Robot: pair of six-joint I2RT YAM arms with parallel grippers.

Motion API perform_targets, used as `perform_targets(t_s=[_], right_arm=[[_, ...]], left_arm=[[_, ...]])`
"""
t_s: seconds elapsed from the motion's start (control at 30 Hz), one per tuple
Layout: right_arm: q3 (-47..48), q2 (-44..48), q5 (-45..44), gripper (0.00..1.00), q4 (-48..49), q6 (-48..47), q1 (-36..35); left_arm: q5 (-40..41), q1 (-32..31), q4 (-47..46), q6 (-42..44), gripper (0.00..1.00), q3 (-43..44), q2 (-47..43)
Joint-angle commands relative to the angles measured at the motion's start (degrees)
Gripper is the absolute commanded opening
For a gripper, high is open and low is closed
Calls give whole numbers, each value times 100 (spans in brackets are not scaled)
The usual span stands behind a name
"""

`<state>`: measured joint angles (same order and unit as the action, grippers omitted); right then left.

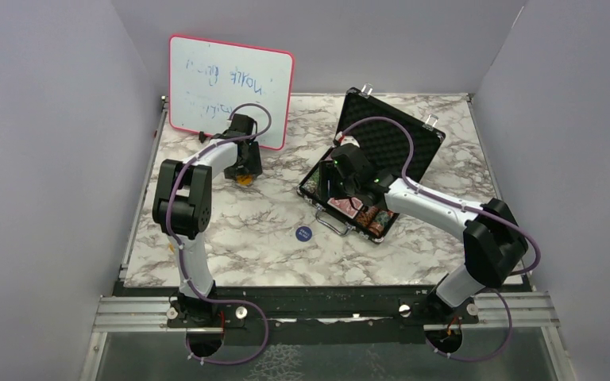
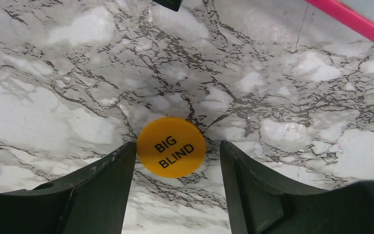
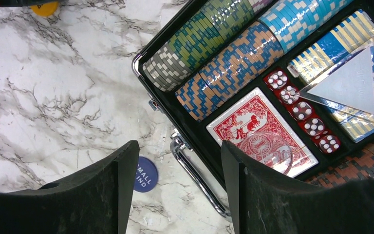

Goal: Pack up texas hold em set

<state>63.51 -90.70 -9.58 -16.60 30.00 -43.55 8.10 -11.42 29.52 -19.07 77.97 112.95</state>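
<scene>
Left wrist view: orange button point(image 2: 171, 147) is straddled, not clamped, by the parted left gripper point(image 2: 177, 146), toward the far-left corner of the table point(image 2: 53, 73). Over the front edge of the case point(image 1: 389, 139) the right gripper point(image 3: 178, 146) is held open, empty.

Worktop point(image 1: 230, 238): whiteboard point(image 1: 230, 87) stands at rear left; open case point(image 1: 389, 143) sits right of centre, lid raised behind.
In case: chip stacks point(image 3: 214, 44) in rows, cards point(image 3: 260, 131) beside them, dice point(image 3: 302, 109) lined alongside the cards.
Small blind button point(image 1: 303, 233): on worktop, just before the case handle point(image 3: 195, 170).
Big blind button point(image 2: 171, 146): on worktop, before the whiteboard.
</scene>
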Motion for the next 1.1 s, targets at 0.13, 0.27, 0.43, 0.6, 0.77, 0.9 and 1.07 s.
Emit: perform_targets(t_s=[0.13,0.27,0.43,0.6,0.77,0.9,1.07], right_arm=[[5,87,-292,64,157,-32,-13],[-61,246,-451,63,74,78,-11],[-62,371,-712,62,-110,272,-4],[-40,533,-1133,62,-406,545,33],[-148,792,-1494,62,-818,965,203],[-362,1115,-1769,63,-1178,1435,420],[-674,1642,-2283,63,-1798,2200,596]], left_arm=[[-100,24,74,0,58,-183,323],[-221,21,45,-47,53,-296,206],[-352,-117,30,-128,53,-491,-208],[-522,-458,36,-285,54,-753,-839],[-810,-897,34,-423,54,-918,-1502],[-1009,-1364,-40,-419,54,-866,-2071],[-1778,-1881,-520,-256,54,-733,-2216]])
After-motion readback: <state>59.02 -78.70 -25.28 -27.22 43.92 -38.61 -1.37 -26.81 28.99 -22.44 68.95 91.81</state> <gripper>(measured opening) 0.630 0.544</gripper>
